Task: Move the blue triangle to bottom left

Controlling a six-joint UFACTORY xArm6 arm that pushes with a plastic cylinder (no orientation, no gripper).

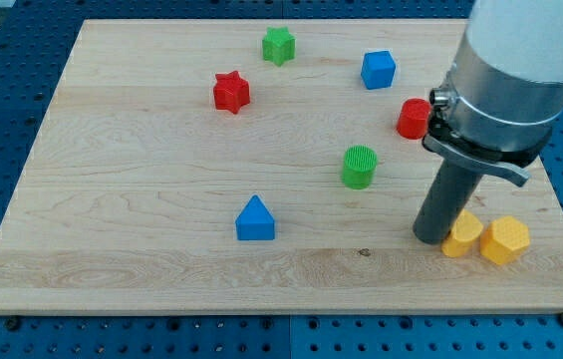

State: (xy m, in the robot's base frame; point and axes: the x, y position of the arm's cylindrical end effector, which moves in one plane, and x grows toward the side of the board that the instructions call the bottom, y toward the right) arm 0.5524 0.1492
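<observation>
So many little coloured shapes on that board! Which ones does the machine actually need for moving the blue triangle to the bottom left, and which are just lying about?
Part of the job:
- blue triangle
- my tip, well off to the view's right of it, beside the yellow blocks

Just lying about:
- blue cube
- red star
- green star
- green cylinder
- red block, partly hidden
- two yellow blocks

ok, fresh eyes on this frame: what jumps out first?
The big grey arm body fills the view's top right, its dark rod ending at my tip beside two yellow blocks at the bottom right. The blue triangle sits alone near the board's lower middle, well to the view's left of my tip. A green cylinder stands between them, a little higher up.
</observation>
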